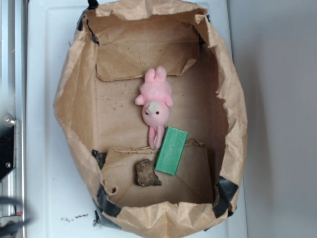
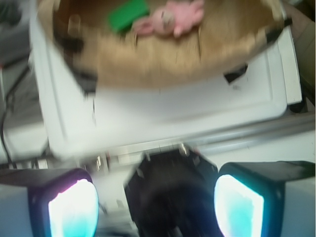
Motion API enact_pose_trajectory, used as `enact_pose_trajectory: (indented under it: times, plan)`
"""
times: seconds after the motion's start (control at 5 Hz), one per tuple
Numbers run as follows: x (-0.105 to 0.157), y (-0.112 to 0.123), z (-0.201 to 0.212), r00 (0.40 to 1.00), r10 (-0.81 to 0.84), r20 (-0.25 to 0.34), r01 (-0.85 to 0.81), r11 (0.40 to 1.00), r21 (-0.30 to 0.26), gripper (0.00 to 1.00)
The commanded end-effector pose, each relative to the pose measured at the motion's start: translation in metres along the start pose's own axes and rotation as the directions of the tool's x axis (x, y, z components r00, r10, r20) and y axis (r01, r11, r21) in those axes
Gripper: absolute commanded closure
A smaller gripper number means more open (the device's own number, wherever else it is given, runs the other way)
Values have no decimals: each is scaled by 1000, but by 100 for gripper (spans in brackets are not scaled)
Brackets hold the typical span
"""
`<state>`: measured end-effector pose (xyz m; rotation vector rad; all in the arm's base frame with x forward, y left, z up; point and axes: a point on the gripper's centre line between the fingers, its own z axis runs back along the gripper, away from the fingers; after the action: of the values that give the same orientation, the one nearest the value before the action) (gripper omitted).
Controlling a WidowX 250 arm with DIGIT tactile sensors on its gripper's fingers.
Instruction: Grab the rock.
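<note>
Right, from the exterior view we look straight down into a brown paper bag (image 1: 74, 99) folded open like a bin on a white tray (image 1: 44, 148). The rock (image 1: 147, 173), lumpy and dark brown, sits on the bag floor near the lower edge of the picture. Just beside it on its right lies the green block (image 1: 171, 150), tilted, its near corner close to the rock or touching it; we cannot tell which. Above the block lies the pink bunny (image 1: 156, 104), head down, its ears reaching to the block's top edge. No arm shows over the bag here, so we judge we are at the very start: the approach to the rock is not yet made.

Now the wrist view, and it is blurred. Our gripper (image 2: 155, 207) hangs outside the bag, well apart from everything in it. The two pads (image 2: 73, 210) glow pale at the bottom corners, spread wide with the dark body between them and nothing held or touched. Far ahead we see the bag, the green block and the bunny; the rock we cannot make out in this blur.

Next, as we read it, we must travel over the bag's rim, come down above the rock with the jaws wide, and straddle it on the side away from the block so a finger does not catch that green corner
</note>
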<state>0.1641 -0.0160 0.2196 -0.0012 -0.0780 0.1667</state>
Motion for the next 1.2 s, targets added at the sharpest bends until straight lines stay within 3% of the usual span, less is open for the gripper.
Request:
enact_pose_trajectory:
  times: [0.0,0.2,0.4,0.6,1.0]
  plan:
    - [70,-2,-16,995,58,77,-58,998,-7,0]
    - [89,-1,-39,983,112,148,-105,993,-50,0]
    - [106,2,-61,976,165,141,-162,986,-30,0]
    - [118,15,-86,977,182,112,-187,982,30,0]
    - [117,32,-114,972,219,80,-222,975,29,0]
